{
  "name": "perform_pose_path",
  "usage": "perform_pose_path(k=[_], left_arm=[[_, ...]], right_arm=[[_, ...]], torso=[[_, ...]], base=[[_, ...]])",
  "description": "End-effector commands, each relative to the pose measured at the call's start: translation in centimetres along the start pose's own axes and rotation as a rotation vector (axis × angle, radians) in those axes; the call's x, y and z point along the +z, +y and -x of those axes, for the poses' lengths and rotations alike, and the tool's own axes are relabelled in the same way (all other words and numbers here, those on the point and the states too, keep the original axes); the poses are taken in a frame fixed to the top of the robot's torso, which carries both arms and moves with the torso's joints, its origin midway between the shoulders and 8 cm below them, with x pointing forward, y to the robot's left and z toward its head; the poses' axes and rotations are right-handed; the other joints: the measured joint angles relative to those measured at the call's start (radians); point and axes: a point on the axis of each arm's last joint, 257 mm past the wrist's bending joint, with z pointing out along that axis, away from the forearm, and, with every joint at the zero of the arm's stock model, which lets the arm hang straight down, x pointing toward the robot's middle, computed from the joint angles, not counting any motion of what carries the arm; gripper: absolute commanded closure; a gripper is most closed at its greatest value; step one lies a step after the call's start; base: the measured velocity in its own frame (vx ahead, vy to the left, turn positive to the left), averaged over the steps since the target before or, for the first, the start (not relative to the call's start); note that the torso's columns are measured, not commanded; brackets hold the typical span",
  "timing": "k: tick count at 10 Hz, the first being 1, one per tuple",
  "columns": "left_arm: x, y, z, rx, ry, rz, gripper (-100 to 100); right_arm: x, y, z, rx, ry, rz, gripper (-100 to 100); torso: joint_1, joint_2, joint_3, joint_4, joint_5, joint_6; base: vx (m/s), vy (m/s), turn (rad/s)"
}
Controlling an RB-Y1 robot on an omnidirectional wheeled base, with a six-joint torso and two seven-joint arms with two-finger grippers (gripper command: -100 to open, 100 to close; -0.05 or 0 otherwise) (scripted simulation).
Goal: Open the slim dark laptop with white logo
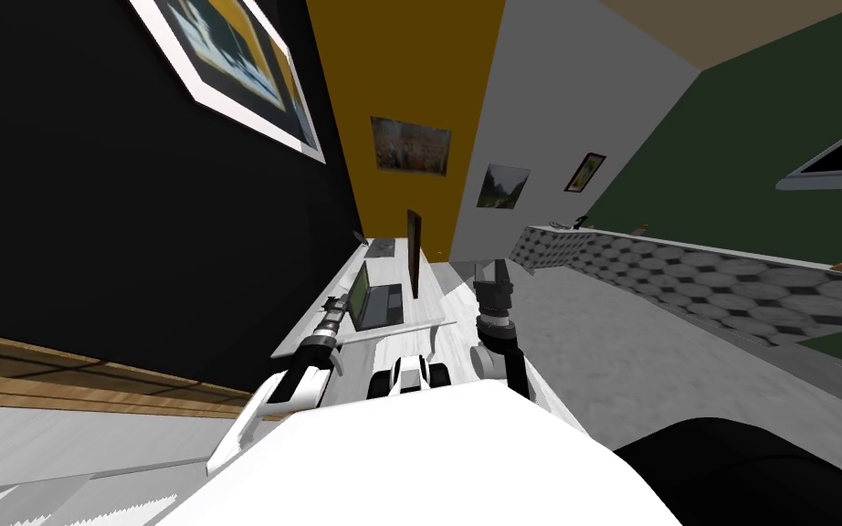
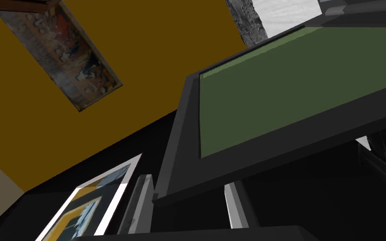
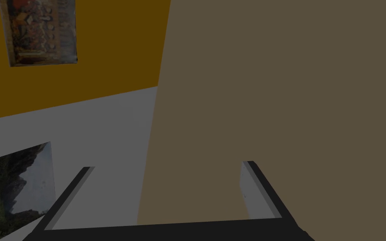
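Open at laptop (image 2: 271,96) lid, left tool (image 2: 188,182); right tool (image 3: 166,165) wide, empty; upright dark panel (image 1: 414,251) near laptop

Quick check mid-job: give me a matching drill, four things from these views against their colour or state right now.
Things:
1. laptop
2. left hand
3. right hand
4. desk

States:
A. white
B. fingers open, nothing between them
C. fingers apart at the lid's edge
D. lid up, green screen showing

Pairs: 1-D, 2-C, 3-B, 4-A.
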Motion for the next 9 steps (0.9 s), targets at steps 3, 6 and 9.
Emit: perform_pose_path(k=[3,6,9], left_arm=[[-0.5,1.0,0.4,0.157,0.016,0.018,100],[-0.6,3.3,0.3,0.338,0.029,0.028,100],[-0.8,5.0,0.2,0.466,0.046,0.032,100]], right_arm=[[0.0,0.0,0.0,0.000,0.000,0.000,0],[0.0,0.0,0.0,0.000,0.000,0.000,0],[0.0,0.0,0.0,0.000,0.000,0.000,0]], torso=[[0.007,0.002,0.000,0.005,-0.001,-0.004],[0.014,0.004,0.002,0.005,0.000,-0.010],[0.016,0.006,0.003,0.005,0.001,-0.010]], base=[[0.001,-0.146,-0.016],[0.035,-0.136,0.030],[0.016,-0.125,0.020]])
